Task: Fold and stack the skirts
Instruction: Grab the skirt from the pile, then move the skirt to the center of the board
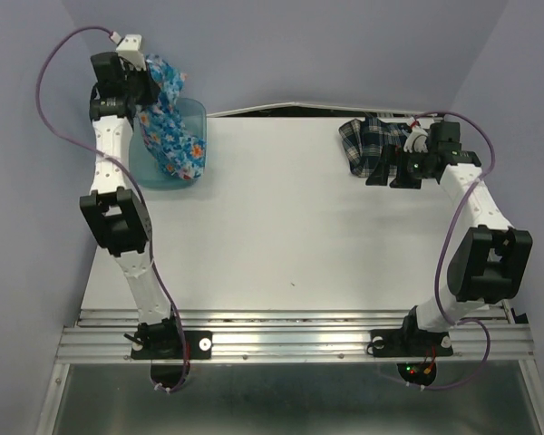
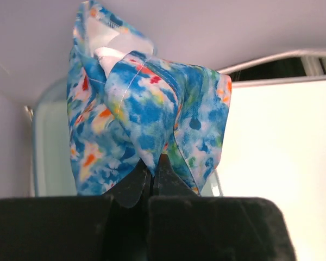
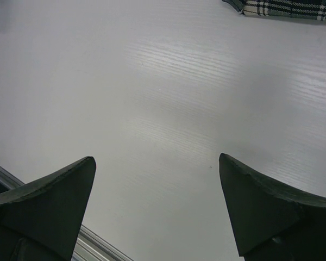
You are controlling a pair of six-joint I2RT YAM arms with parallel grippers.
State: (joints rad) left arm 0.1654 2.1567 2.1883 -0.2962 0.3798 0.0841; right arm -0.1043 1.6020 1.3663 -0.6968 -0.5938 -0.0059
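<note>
The bright blue flowered skirt (image 1: 170, 120) hangs from my left gripper (image 1: 143, 93) above the teal bin at the back left. In the left wrist view the left gripper (image 2: 152, 163) is shut on a fold of the flowered skirt (image 2: 146, 109). The navy-and-white plaid skirt (image 1: 370, 142) lies crumpled on the table at the back right. My right gripper (image 1: 392, 174) is open and empty just in front of it. In the right wrist view the right gripper (image 3: 157, 163) is over bare table and an edge of the plaid skirt (image 3: 285, 7) shows at the top.
The translucent teal bin (image 1: 175, 149) stands at the table's back left corner, under the hanging skirt; it also shows in the left wrist view (image 2: 49, 147). The white table (image 1: 281, 245) has a metal rail (image 1: 290, 340) along its near edge.
</note>
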